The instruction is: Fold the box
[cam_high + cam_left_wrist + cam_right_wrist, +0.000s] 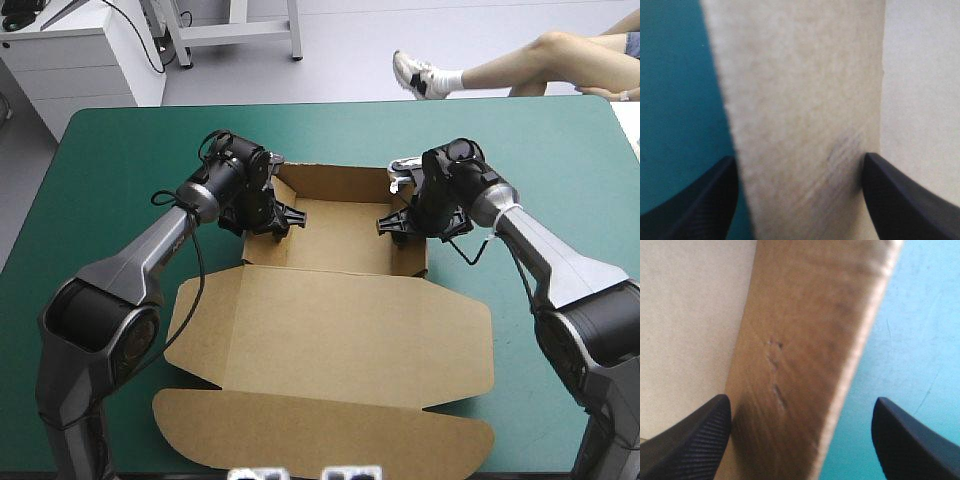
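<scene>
brown box [330, 330] lies mid teal-green surface [110, 160]: tray part-formed at the far side, lid flat toward the robot. left claw [278, 218] is wide, astride the left side wall [805, 110]. right claw [398, 224] is wide, astride the right side wall [795, 340]. neither wall is gripped. recommendation: pinch both walls evenly, hold them upright, and fold inward together. uneven pressure would likely skew the tray.

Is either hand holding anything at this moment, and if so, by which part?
Nothing is gripped. The left hand and the right hand are both open, each straddling one raised side wall of the box, one finger inside, one outside.
</scene>
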Motion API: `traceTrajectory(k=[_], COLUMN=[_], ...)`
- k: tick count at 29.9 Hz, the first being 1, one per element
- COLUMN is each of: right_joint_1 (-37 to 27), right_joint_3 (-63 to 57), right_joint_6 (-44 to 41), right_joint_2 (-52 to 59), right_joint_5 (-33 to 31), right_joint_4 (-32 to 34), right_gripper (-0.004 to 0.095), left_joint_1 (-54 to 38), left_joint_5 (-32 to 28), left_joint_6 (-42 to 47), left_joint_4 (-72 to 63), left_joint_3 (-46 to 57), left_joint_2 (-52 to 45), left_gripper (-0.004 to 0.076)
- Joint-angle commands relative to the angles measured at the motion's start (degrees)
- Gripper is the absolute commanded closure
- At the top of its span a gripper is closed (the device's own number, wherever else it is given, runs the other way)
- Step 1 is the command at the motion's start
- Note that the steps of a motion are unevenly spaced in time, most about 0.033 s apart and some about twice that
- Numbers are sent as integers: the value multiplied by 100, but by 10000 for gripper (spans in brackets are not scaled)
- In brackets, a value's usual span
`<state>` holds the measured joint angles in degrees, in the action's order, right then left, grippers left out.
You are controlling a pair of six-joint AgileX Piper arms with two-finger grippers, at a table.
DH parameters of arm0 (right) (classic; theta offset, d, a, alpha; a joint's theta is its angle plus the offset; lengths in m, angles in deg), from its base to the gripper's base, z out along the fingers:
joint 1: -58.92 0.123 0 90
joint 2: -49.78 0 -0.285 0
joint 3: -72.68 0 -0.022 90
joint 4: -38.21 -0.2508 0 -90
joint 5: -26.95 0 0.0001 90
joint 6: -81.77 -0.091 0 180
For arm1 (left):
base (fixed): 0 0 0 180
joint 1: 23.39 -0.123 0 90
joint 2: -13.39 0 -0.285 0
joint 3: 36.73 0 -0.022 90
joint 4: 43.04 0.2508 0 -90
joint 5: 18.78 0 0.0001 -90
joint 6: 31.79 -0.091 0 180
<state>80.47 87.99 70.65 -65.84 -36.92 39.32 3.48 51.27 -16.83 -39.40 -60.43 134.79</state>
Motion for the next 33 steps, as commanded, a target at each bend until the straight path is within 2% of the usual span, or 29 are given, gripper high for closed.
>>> traceTrajectory(k=[1,7,10,12,14,15,17,18,26,31,33], right_joint_1=[-30,-30,-30,-30,-30,-30,-30,-30,-30,-30,-30], right_joint_3=[260,980,1499,1755,1822,1822,1808,1764,913,406,222], right_joint_6=[-18,-18,-18,27,27,-10,-141,-215,-405,-405,-414], right_joint_2=[269,269,296,364,533,621,790,881,1296,1285,1285], right_joint_5=[135,-239,-646,-783,-783,-783,-783,-783,-783,-649,-485], right_joint_4=[90,90,149,177,177,177,153,153,-235,-465,-465], right_gripper=[180,180,180,180,180,180,180,180,180,180,180], left_joint_1=[21,21,21,21,21,21,21,21,21,21,21], left_joint_5=[358,358,366,366,366,366,366,366,366,352,125], left_joint_6=[-30,-278,-308,-308,-308,-308,-398,-532,-549,-572,-596], left_joint_4=[241,316,414,414,351,336,336,336,1,60,118], left_joint_3=[-313,-1123,-1613,-1838,-1904,-1904,-1904,-1880,-1716,-725,-88], left_joint_2=[-389,-449,-574,-734,-941,-1075,-1315,-1456,-2632,-3543,-4000], left_gripper=[210,218,279,368,482,572,695,729,732,732,732])
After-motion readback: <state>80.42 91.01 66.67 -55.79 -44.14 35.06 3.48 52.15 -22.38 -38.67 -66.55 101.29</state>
